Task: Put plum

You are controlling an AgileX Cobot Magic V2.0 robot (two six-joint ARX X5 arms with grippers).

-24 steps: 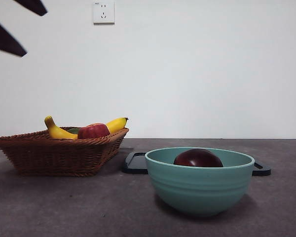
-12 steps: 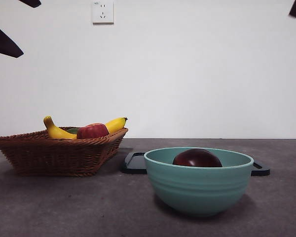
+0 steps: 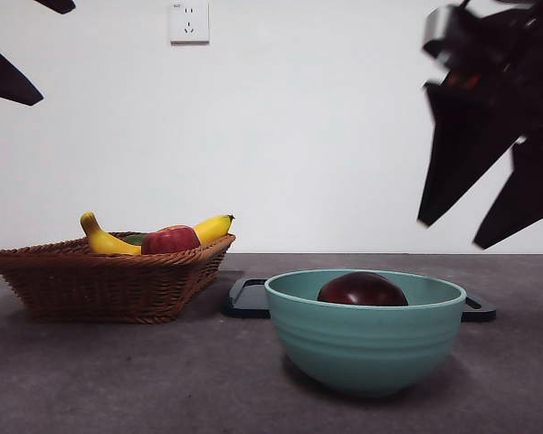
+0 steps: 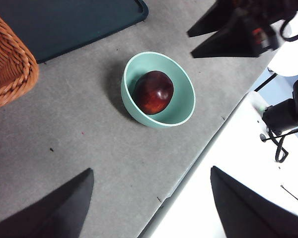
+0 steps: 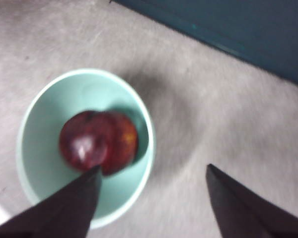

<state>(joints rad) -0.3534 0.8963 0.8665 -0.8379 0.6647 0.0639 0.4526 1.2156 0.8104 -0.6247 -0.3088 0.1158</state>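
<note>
Reaching for the teal bowl is the step I judge to be in hand: it sits with the plum inside, near the front of the table, right of the wicker basket (image 3: pixel 109 280). My right gripper (image 3: pixel 475 231) hangs above and to the right of the bowl, jaws spread wide and holding nothing. Next I need to centre the jaws over the bowl's rim and descend to grip it. My left gripper (image 4: pixel 151 198) waits high at the left, jaws also wide apart and empty. Behind the bowl lies a dark tray (image 3: pixel 249 298).
</note>
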